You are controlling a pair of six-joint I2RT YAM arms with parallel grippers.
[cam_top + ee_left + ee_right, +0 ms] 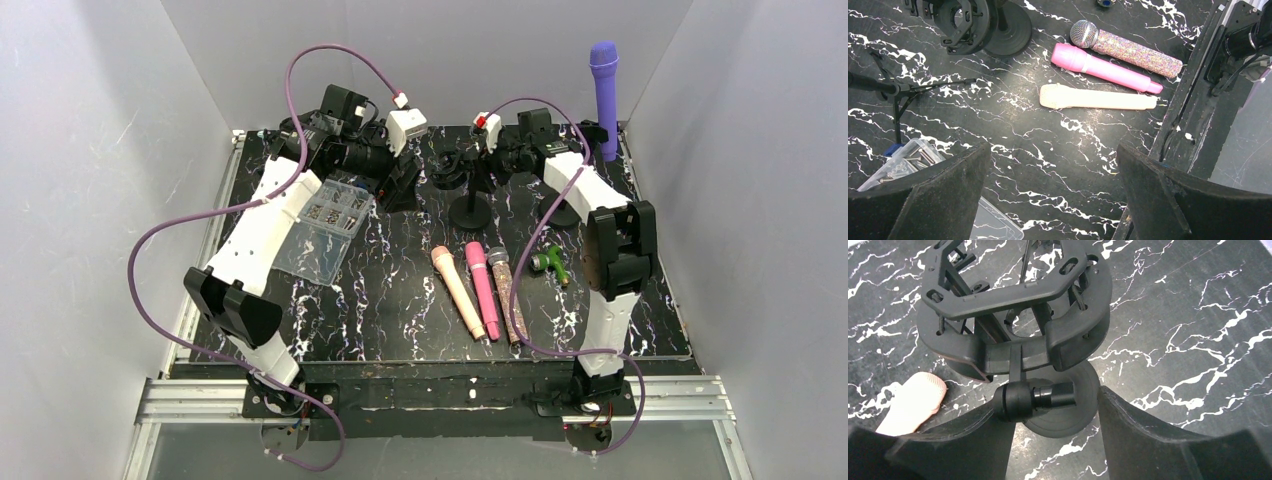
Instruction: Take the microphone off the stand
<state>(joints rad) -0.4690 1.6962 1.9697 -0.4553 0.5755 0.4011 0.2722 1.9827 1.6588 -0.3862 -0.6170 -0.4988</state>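
Right fingers (1143, 440): parted, set either side of the knob (1040, 397) under the mount; one touched the knob, a gap was left at the other; nothing was gripped.
Left fingers (943, 195): spread wide and empty, held above the worktop (1058, 130), left of the stand.
Mount (1013, 300): the ring was seen open through its middle; no mic sat in it.
Stand (470, 205): upright at centre back, round base on the worktop.
Lying mics: peach mic (457, 290), pink mic (482, 287) and glitter mic (507, 295) were laid side by side in front of the stand, heads toward it.
Purple mic (604, 95): the only one upright, at the back right corner, head up; its foot was in view just clear of the right arm (610, 250), with part of its black holder showing beside it.
Key relation: the purple mic lay right of and behind the right fingers, well apart; long axis vertical.
Nearer arm: right.
Judgement: if the purple mic is the one meant, a retreat from the mount, a swing rightward and a grip across the shaft would be called for, then a straight lift.
Risk: the knob could be snagged on withdrawal and the stand tipped.
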